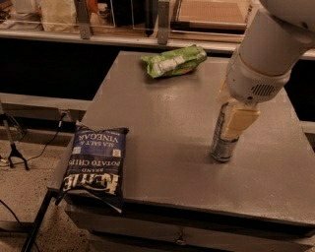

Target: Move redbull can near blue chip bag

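Observation:
The redbull can stands upright on the right part of the grey table. My gripper hangs from the large white arm and sits right at the can's upper part, covering its top and right side. The can's base rests on the table. The blue chip bag lies flat at the table's front left corner, hanging a little over the edge, well to the left of the can.
A green chip bag lies at the back of the table. A shelf with containers runs behind it. A black stand and cables are on the floor to the left.

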